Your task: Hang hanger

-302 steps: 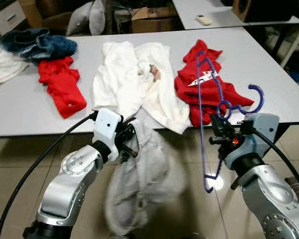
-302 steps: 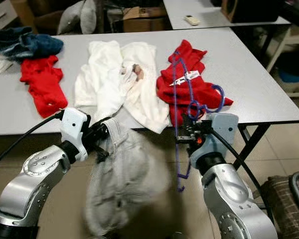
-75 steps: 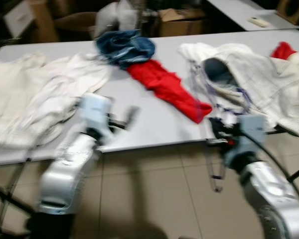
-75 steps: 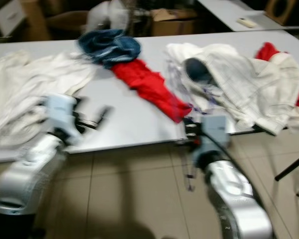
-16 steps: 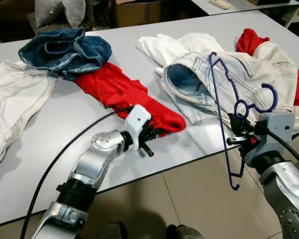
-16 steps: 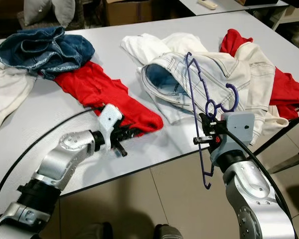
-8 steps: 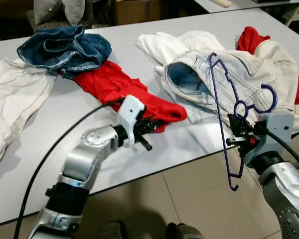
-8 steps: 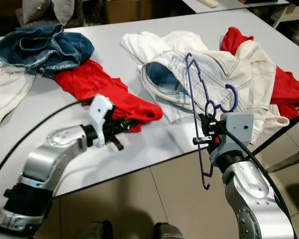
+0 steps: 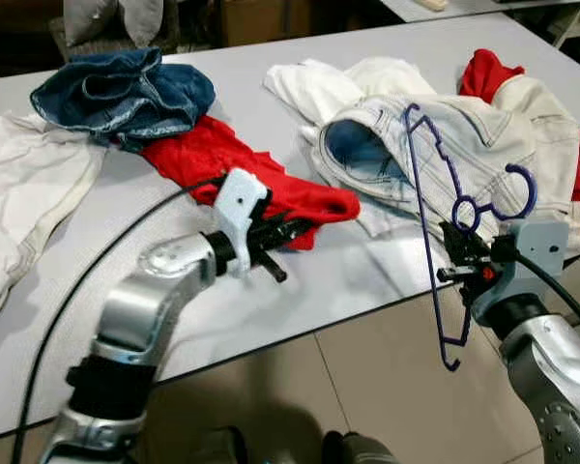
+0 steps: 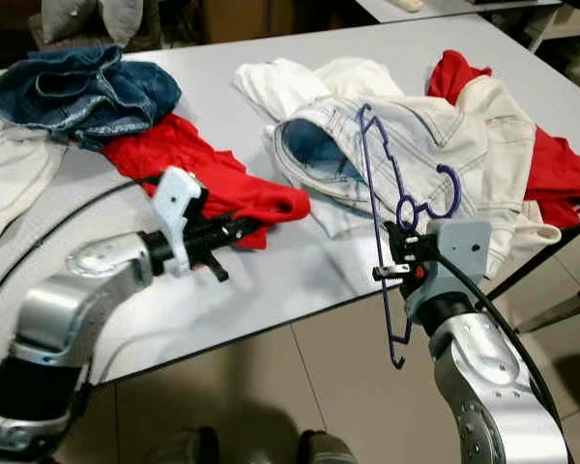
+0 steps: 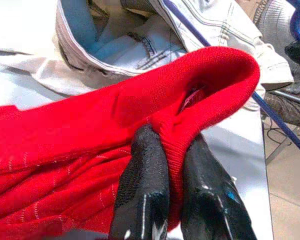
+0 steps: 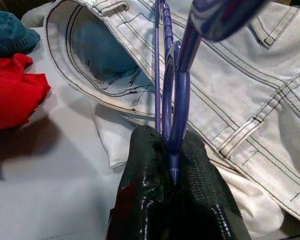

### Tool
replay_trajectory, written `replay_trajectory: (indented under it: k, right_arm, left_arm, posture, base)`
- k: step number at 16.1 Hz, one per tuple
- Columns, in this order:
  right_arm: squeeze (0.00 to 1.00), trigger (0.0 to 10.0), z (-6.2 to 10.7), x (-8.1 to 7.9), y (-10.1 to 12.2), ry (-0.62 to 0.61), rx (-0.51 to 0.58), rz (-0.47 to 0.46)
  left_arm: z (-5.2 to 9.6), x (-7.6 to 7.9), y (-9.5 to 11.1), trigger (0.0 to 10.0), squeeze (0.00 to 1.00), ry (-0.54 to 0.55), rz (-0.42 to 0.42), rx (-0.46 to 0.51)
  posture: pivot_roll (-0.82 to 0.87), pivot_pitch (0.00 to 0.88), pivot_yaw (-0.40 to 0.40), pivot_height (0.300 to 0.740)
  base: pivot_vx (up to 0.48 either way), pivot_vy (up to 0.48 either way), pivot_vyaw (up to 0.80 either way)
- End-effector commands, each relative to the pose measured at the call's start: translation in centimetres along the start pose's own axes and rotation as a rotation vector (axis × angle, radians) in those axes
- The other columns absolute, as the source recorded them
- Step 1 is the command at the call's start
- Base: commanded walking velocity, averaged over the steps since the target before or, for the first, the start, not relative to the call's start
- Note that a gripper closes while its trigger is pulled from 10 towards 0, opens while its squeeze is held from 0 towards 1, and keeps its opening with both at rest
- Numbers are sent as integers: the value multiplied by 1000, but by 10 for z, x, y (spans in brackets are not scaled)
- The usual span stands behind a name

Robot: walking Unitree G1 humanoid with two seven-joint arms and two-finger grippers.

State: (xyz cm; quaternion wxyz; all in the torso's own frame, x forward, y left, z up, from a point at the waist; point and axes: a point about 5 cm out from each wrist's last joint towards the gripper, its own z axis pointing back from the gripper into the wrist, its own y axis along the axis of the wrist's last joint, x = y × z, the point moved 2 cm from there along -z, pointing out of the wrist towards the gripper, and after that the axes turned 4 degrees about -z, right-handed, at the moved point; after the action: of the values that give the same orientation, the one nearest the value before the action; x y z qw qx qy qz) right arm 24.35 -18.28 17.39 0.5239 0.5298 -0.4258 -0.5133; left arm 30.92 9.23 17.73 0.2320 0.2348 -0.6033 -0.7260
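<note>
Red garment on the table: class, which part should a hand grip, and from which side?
Grip the folded end of the red garment nearest the table front edge, coming from the robot's side. That end is bunched into a raised fold, as the left hand pinching it shows.

Purple hanger (image 9: 425,193); red garment (image 9: 242,174); pale, perhaps white-washed, jeans (image 9: 435,155).

Glossy purple plastic hanger (image 9: 427,184); ribbed red knit garment (image 11: 90,130); pale stitched denim jeans (image 12: 230,95); smooth matt grey table (image 9: 387,271)
</note>
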Motion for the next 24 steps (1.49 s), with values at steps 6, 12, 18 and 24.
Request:
replay_trajectory:
  k: [6, 12, 18, 24]
  right_arm:
    - [0, 10000, 0, -1, 4, -2, 16, -8]
    - [0, 10000, -1, -3, 4, -1, 18, -14]
    - [0, 10000, -1, -3, 3, -3, 19, -20]
    - [0, 10000, -3, -2, 3, -5, 23, -26]
  left_arm:
    - [15, -3, 17, 0, 0, -13, 7, 38]
    - [28, -7, 27, 0, 0, -17, -9, 45]
    - [34, -10, 42, 0, 0, -23, -30, 68]
    - [39, -16, 63, 0, 0, -25, -11, 148]
  posture:
    - [-59, 152, -20, 740]
    - [-51, 152, -18, 740]
    - [-44, 150, -16, 740]
    - [-37, 145, -10, 740]
  base:
    - [0, 0, 0]
    - [0, 0, 0]
    - [0, 0, 0]
    - [0, 0, 0]
